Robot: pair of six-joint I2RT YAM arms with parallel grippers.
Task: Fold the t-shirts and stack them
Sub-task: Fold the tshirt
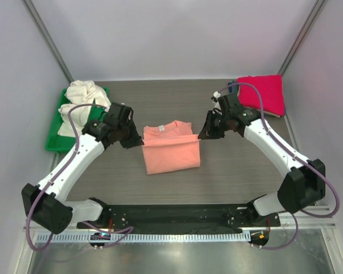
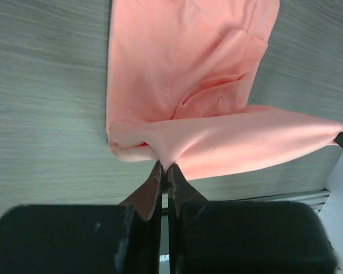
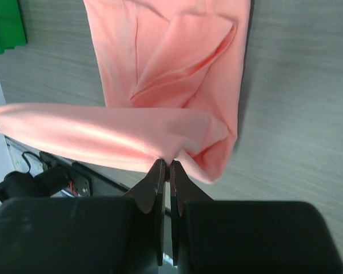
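The salmon-pink t-shirt (image 1: 170,149) lies in the middle of the table, its near part folded up over the rest. My left gripper (image 1: 138,138) is shut on the left corner of the lifted fold, and my right gripper (image 1: 203,133) is shut on the right corner. Between them the edge hangs stretched well above the table. In the left wrist view the gripper (image 2: 164,168) pinches pink cloth (image 2: 177,68) at its tips. The right wrist view shows its gripper (image 3: 165,164) pinching the same shirt (image 3: 171,57). A cream-white t-shirt (image 1: 86,94) lies crumpled at the back left. A folded magenta-red t-shirt (image 1: 266,94) sits at the back right.
The cream-white shirt rests on a flat green tray (image 1: 54,140) by the left wall; its corner shows in the right wrist view (image 3: 4,25). A bit of dark blue cloth (image 1: 233,87) pokes out beside the red shirt. Walls close in on three sides.
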